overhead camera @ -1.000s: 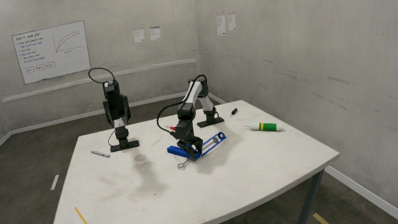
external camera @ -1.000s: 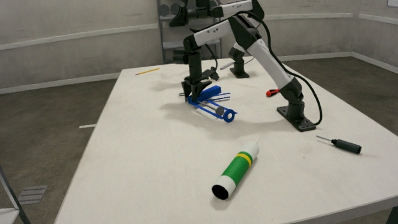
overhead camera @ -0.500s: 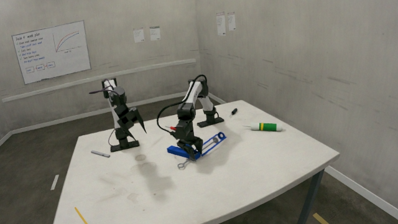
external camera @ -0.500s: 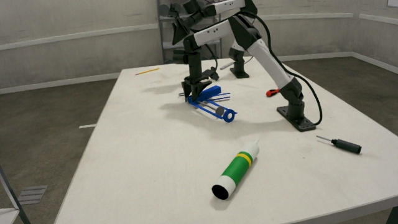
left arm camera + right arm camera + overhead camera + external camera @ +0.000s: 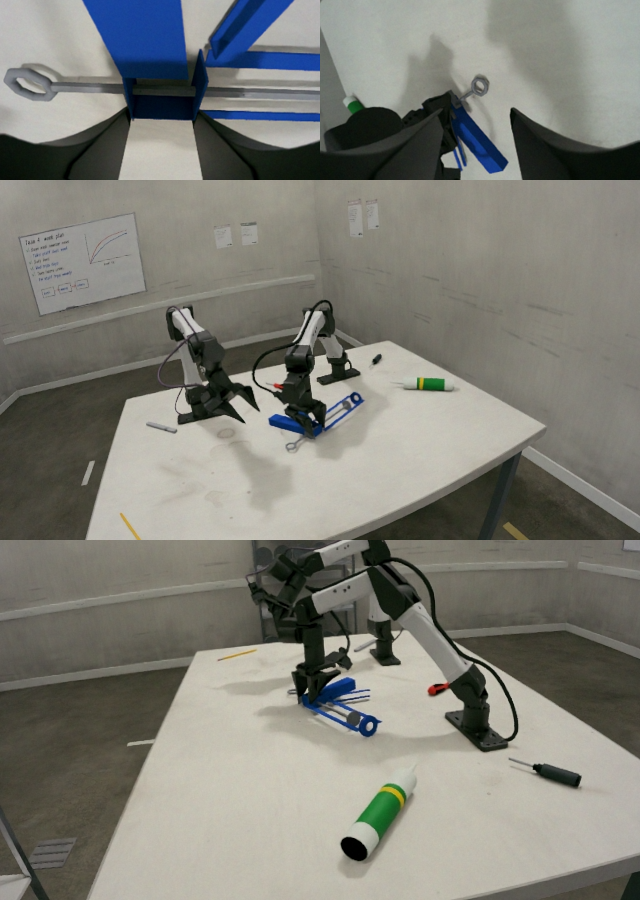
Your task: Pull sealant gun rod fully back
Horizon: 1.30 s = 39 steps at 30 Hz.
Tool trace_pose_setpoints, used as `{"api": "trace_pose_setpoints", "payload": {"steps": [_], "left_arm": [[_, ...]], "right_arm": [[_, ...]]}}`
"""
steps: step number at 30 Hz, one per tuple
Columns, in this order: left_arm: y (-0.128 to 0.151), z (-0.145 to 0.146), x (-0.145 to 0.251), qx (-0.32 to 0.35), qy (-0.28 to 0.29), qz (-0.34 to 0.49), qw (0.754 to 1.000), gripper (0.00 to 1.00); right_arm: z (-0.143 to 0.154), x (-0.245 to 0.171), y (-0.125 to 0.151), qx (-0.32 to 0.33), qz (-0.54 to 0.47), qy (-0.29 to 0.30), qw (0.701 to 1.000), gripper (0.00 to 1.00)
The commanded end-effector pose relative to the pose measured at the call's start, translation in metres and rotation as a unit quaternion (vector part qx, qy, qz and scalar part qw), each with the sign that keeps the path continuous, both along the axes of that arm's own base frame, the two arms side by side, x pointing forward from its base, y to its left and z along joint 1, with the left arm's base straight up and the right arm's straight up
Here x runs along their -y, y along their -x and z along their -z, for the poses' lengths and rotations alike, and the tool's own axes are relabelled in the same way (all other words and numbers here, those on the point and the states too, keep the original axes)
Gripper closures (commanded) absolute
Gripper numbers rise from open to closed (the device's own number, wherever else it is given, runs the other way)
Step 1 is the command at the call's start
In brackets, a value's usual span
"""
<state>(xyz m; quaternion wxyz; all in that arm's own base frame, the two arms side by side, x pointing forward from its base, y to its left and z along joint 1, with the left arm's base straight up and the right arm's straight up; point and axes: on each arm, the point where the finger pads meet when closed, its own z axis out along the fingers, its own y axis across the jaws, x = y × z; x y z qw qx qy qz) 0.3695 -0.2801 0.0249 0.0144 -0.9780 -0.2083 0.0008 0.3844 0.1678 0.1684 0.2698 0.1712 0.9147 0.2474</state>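
With its fingers spread partway, the left gripper (image 5: 314, 432) (image 5: 306, 700) (image 5: 162, 108) (image 5: 443, 100) grips both ends of the box-shaped housing on the one blue sealant gun (image 5: 287, 423) (image 5: 339, 690) (image 5: 141, 40) (image 5: 474, 138), on the table (image 5: 400, 460) (image 5: 225, 820) (image 5: 161, 149) (image 5: 561, 60). One smooth grey rod (image 5: 300, 440) (image 5: 289, 691) (image 5: 88, 87) (image 5: 466, 96) runs through the gun, its faceted ring jutting behind the handle. Near the gun, above the tabletop, the right gripper (image 5: 252, 416) (image 5: 285, 632) (image 5: 477, 110) is partly open, holding nothing, with a gap to the gun. Well apart from the gun lie one green-and-white cylindrical cartridge (image 5: 430, 384) (image 5: 382, 812) (image 5: 354, 105) and one yellow pencil (image 5: 130, 526) (image 5: 237, 655).
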Motion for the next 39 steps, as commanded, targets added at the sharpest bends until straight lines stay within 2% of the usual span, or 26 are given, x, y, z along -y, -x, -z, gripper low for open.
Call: {"api": "trace_pose_setpoints", "payload": {"steps": [1,8,14,16,21,26,29,31,34,39], "left_arm": [[0.000,0.001,0.003,0.000,0.001,0.002,1.000,0.45],[0.000,0.001,0.003,0.000,0.001,0.002,1.000,0.45],[0.000,0.001,0.003,0.000,0.001,0.002,1.000,0.45],[0.000,0.001,0.003,0.000,0.001,0.002,1.000,0.45],[0.000,0.001,0.003,0.000,0.001,0.002,1.000,0.45],[0.000,0.001,0.003,0.000,0.001,0.002,1.000,0.45],[0.000,0.001,0.003,0.000,0.001,0.002,1.000,0.45],[0.000,0.001,0.003,0.000,0.001,0.002,1.000,0.45],[0.000,0.001,0.003,0.000,0.001,0.002,1.000,0.45],[0.000,0.001,0.003,0.000,0.001,0.002,1.000,0.45]], "right_arm": [[0.013,-0.006,0.001,-0.090,0.064,-0.015,0.994,0.35],[0.057,-0.039,-0.001,-0.244,0.151,-0.035,0.957,0.35],[0.089,-0.067,0.006,-0.360,0.216,-0.048,0.906,0.35],[0.089,-0.067,0.006,-0.360,0.216,-0.048,0.906,0.35],[0.112,-0.089,0.013,-0.435,0.257,-0.050,0.862,0.35],[0.129,-0.103,0.014,-0.470,0.277,-0.048,0.837,0.35],[0.136,-0.106,0.010,-0.463,0.273,-0.048,0.842,0.35],[0.152,-0.103,0.017,-0.477,0.279,-0.034,0.833,0.35],[0.154,-0.103,0.016,-0.477,0.280,-0.035,0.832,0.35],[0.164,-0.106,0.019,-0.477,0.279,-0.033,0.833,0.41]]}}
